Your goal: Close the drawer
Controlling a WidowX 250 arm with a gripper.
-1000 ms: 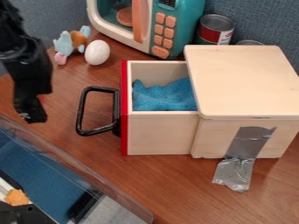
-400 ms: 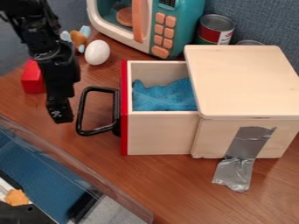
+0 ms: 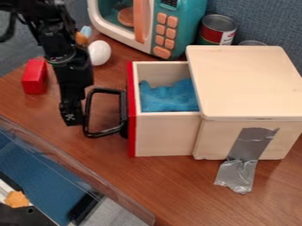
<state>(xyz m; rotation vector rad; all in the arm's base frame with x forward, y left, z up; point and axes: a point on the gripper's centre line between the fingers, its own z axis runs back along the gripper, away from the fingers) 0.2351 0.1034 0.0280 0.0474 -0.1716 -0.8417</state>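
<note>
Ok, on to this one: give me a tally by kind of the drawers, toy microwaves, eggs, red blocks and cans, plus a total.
Drawer: 1
Toy microwave: 1
Egg: 1
Red block: 1
Cans: 2, the labelled one and what looks like another, mostly hidden
Total: 6
</note>
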